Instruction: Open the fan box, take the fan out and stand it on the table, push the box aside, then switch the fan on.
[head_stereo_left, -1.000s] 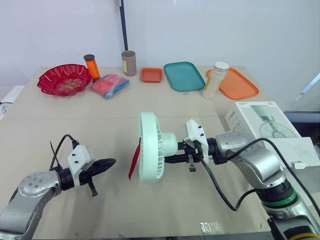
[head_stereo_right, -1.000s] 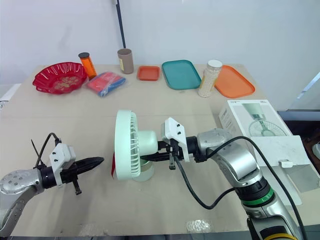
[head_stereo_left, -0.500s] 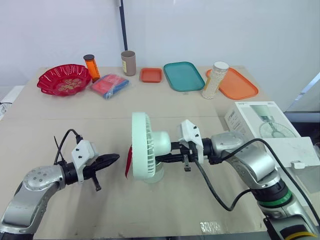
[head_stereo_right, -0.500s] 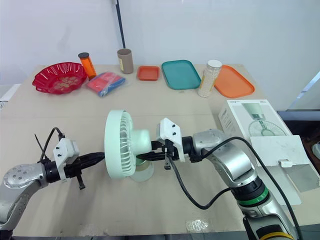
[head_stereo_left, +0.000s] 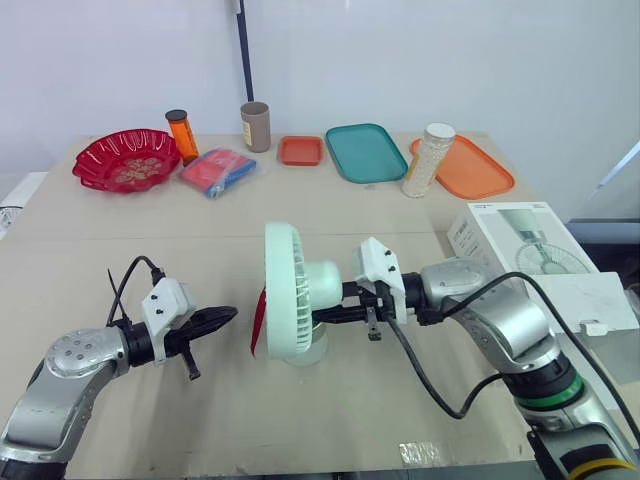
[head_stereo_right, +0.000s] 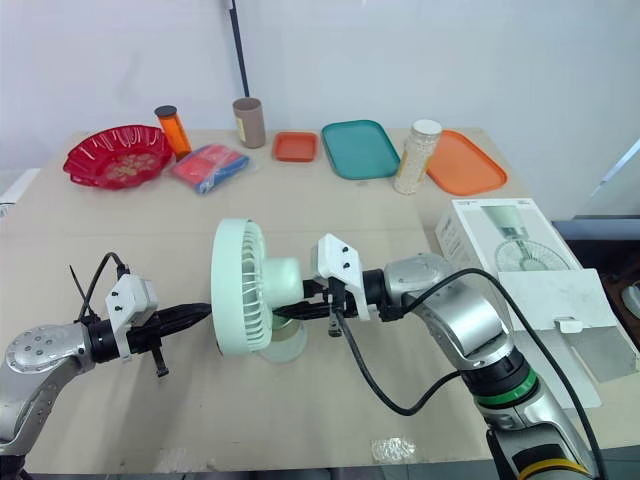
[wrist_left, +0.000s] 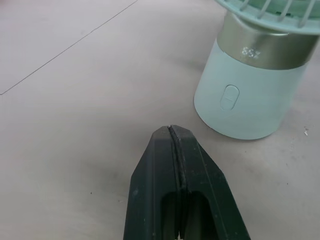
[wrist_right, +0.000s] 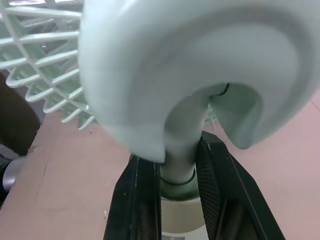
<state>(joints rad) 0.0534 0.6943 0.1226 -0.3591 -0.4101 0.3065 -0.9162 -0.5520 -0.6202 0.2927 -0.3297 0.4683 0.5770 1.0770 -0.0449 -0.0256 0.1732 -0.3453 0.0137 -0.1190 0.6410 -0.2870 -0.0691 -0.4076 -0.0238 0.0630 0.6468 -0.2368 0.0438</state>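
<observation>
A pale green fan (head_stereo_left: 290, 292) stands upright on its round base (wrist_left: 252, 97) at the middle of the table. An oval button (wrist_left: 230, 96) shows on the base, under a gold band. My right gripper (head_stereo_left: 322, 316) is shut on the fan's neck (wrist_right: 179, 150), one finger on each side, behind the round head. My left gripper (head_stereo_left: 226, 317) is shut and empty. Its tip points at the base from the left and stops a short way off. The white fan box (head_stereo_left: 530, 245) lies flat at the table's right edge.
Along the back stand a red bowl (head_stereo_left: 126, 158), an orange jar (head_stereo_left: 182, 134), a brown cup (head_stereo_left: 255, 125), a blue and red packet (head_stereo_left: 217, 169), a small orange tray (head_stereo_left: 301, 149), a teal tray (head_stereo_left: 365, 152), a white-capped jar (head_stereo_left: 426, 160) and an orange tray (head_stereo_left: 466, 167).
The fan moved left with my right gripper a second ago and is still moving. My left gripper advanced right toward the base, then stopped.
</observation>
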